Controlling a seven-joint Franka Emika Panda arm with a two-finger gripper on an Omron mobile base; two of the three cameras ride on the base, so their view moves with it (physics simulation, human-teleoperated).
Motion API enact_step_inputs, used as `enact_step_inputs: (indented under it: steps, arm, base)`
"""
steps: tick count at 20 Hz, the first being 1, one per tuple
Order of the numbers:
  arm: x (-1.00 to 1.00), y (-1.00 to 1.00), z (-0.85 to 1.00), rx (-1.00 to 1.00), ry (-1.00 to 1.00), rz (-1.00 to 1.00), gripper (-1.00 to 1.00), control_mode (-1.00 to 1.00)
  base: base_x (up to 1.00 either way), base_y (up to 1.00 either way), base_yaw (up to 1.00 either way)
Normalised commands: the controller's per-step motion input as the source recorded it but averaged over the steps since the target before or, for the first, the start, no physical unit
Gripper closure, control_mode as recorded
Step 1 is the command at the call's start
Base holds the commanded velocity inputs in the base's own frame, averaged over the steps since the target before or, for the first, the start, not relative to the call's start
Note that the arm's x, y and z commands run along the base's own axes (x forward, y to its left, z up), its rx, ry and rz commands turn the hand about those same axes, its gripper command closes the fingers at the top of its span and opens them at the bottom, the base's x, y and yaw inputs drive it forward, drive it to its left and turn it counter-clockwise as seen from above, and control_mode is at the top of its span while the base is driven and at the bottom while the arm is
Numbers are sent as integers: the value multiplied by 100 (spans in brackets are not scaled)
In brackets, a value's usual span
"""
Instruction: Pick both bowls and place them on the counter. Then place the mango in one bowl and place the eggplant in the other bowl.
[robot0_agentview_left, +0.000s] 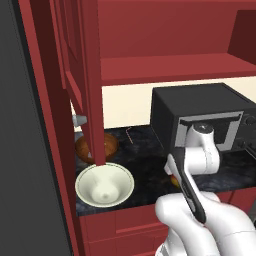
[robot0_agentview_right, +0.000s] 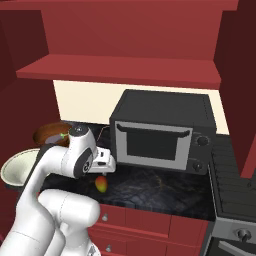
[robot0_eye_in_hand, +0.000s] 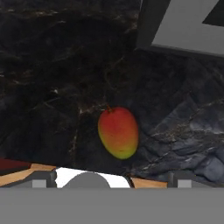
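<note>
The red-orange and yellow-green mango (robot0_eye_in_hand: 118, 132) lies on the dark marble counter (robot0_eye_in_hand: 52, 87). My gripper (robot0_eye_in_hand: 111, 181) hangs open a little above it with nothing between the fingers. From the right base the mango (robot0_agentview_right: 101, 184) sits just under my gripper (robot0_agentview_right: 103, 171), near the counter's (robot0_agentview_right: 155, 187) front edge. The cream-white bowl (robot0_agentview_left: 104, 184) stands upright at the counter's front left corner. Behind it is the brown wooden bowl (robot0_agentview_left: 107, 145), partly hidden by a red door edge. A pale grey eggplant (robot0_agentview_left: 79, 120) shows inside that bowl, at the far left.
A black toaster oven (robot0_agentview_right: 160, 135) stands on the counter behind the mango. Over it runs a red shelf (robot0_agentview_right: 120, 67). An open red cabinet door (robot0_agentview_left: 90, 75) hangs over the bowls at the left. A stove (robot0_agentview_right: 232, 170) borders the counter on the right.
</note>
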Motion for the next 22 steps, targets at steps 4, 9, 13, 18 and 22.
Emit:
enact_step_inputs:
  steps: [4, 9, 13, 18, 22]
  arm:
    - [29, -1, -40, 0, 1, 4, -100, -100]
    - [4, -9, -32, 0, 3, 2, -100, -100]
    - [0, -1, -43, 0, 9, 0, -100, -100]
    - [0, 0, -45, 1, 6, 0, -100, -100]
    - [0, 8, -46, 3, 7, 0, -100, -100]
  base:
    - [0, 0, 0]
    - [0, 0, 0]
    - [0, 0, 0]
    - [0, 0, 0]
    - [0, 0, 0]
